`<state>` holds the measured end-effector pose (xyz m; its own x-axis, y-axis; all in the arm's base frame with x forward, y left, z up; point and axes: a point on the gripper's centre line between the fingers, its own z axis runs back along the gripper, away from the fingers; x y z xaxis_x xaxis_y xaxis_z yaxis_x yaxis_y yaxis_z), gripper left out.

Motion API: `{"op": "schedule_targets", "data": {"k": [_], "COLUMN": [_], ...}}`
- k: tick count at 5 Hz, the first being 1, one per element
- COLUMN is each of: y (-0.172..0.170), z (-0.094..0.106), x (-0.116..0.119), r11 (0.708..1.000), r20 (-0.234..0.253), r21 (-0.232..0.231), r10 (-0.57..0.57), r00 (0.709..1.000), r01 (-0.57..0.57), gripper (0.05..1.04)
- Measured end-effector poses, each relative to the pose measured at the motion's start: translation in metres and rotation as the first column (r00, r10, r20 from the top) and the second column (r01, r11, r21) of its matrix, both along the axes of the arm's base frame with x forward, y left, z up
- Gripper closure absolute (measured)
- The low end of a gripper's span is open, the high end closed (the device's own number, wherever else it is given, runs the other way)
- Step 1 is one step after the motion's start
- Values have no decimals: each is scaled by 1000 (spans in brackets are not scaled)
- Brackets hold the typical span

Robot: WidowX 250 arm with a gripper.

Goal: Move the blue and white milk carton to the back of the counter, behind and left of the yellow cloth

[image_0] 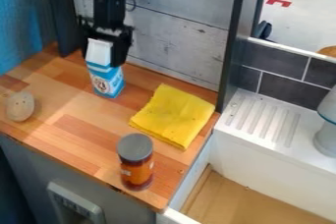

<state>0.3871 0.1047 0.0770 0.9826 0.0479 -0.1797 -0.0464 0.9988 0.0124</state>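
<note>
Occupying the wooden counter [78,134]: one potato [20,106], tan and speckled, at the view's left; one yellow cloth [174,115], laid flat, right of the carton [108,83]; one jar [136,161], grey-lidded, orange-labelled, upright near the front edge. The cloth lies between the carton and the right edge of the counter, with the jar just in front of it. Behind: one grey plank wall [177,36], close to the arm. Beyond the counter's right edge: one white ribbed drainboard [263,120], with grey tiles [292,78] behind it. One black gripper [103,60], pointing down at the rear left, clamped on the carton's white upper part, a finger to each side. Carton blue and white, nearly upright, at the rear of the counter.
</note>
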Motion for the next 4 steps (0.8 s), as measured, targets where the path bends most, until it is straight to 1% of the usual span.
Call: {"op": "schedule_targets", "data": {"k": [1,2,3,4], "y": [-2,-4,2,14], "z": [54,58,64,63], "x": [-2,-11,-42,-88], "r11": [999,999,998,996], "r20": [149,166,137,50], "r21": [28,24,54,82], "r10": [13,18,12,-50], "r00": [989,986,990,997], "r01": [-17,-22,-20,46], "gripper": [81,83,83,83]}}
